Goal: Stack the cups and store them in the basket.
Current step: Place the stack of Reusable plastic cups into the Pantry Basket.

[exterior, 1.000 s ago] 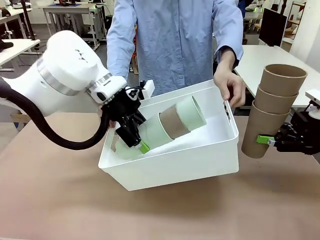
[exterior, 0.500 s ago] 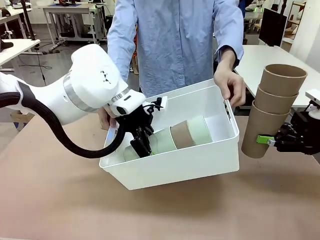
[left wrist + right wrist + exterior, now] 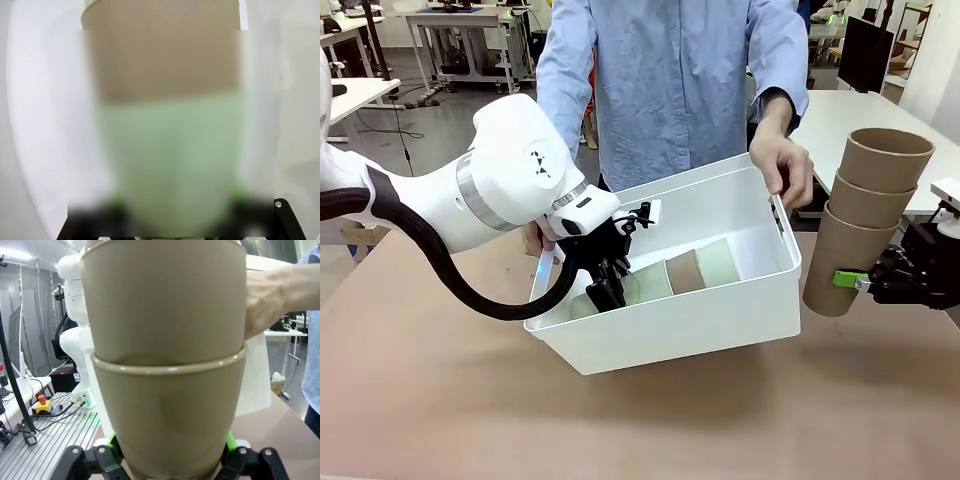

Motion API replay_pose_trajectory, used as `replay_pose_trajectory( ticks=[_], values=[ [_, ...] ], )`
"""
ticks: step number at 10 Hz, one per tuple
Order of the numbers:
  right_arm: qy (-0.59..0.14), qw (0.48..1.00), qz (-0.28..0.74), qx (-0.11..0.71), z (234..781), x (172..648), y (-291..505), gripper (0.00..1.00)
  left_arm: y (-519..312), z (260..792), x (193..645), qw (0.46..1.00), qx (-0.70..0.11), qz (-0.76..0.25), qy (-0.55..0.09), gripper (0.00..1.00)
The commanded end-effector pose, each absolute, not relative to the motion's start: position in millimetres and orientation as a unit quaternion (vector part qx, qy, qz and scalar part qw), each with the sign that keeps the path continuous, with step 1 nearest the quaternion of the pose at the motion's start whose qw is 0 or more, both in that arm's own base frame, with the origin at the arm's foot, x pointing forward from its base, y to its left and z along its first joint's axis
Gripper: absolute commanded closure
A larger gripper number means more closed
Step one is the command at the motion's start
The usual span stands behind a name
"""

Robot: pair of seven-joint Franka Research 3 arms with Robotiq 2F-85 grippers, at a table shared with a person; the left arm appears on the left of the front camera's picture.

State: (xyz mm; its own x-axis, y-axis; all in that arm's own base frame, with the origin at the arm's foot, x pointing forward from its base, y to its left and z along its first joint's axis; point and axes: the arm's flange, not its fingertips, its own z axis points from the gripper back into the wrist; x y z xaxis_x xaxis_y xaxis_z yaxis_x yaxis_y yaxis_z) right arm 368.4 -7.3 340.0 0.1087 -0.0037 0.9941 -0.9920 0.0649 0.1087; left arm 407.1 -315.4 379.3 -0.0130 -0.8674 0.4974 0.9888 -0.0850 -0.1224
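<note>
Three nested tan cups [image 3: 868,205], mouths up, are clamped in the right gripper [image 3: 842,280] jaws; the left gripper [image 3: 603,294] jaws release a horizontal mint-tan stack [image 3: 685,272] in the basket [image 3: 700,335].

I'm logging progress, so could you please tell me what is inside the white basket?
A nested stack of cups, mint, tan, mint, lies on its side in the basket, being released by the robot's left hand. The near wall hides its underside and the floor beneath.

1. The basket [image 3: 690,325], white, rectangular and solid-walled, is tilted, its right end higher.
2. Inside it the mixed stack [image 3: 682,272] lies on its side: mint, tan and mint cups nested.
3. The tan stack [image 3: 865,215], three nested cups, leans mouth-up just right of the basket.
</note>
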Motion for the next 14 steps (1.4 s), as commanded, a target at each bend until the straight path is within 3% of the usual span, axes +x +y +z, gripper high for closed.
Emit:
replay_pose_trajectory(
  ticks=[1,4,8,11,14],
  values=[
    [-0.491,0.539,0.457,0.509,344.0,368.0,-7.9,0.15,-311.2,385.9,408.0,0.660,-0.241,-0.699,-0.131,0.00],
    [-0.491,0.539,0.457,0.509,344.0,368.0,-7.9,0.15,-296.3,406.6,405.9,0.652,-0.253,-0.702,-0.132,0.00],
    [-0.491,0.539,0.457,0.509,344.0,368.0,-7.9,0.15,-225.7,478.7,403.0,0.624,-0.307,-0.697,-0.171,0.00],
    [-0.491,0.539,0.457,0.509,344.0,368.0,-7.9,0.15,-116.4,526.5,407.3,0.575,-0.371,-0.682,-0.256,0.00],
    [-0.491,0.539,0.457,0.509,344.0,368.0,-7.9,0.15,4.4,532.8,394.0,0.552,-0.398,-0.644,-0.349,0.00]
  ],
)
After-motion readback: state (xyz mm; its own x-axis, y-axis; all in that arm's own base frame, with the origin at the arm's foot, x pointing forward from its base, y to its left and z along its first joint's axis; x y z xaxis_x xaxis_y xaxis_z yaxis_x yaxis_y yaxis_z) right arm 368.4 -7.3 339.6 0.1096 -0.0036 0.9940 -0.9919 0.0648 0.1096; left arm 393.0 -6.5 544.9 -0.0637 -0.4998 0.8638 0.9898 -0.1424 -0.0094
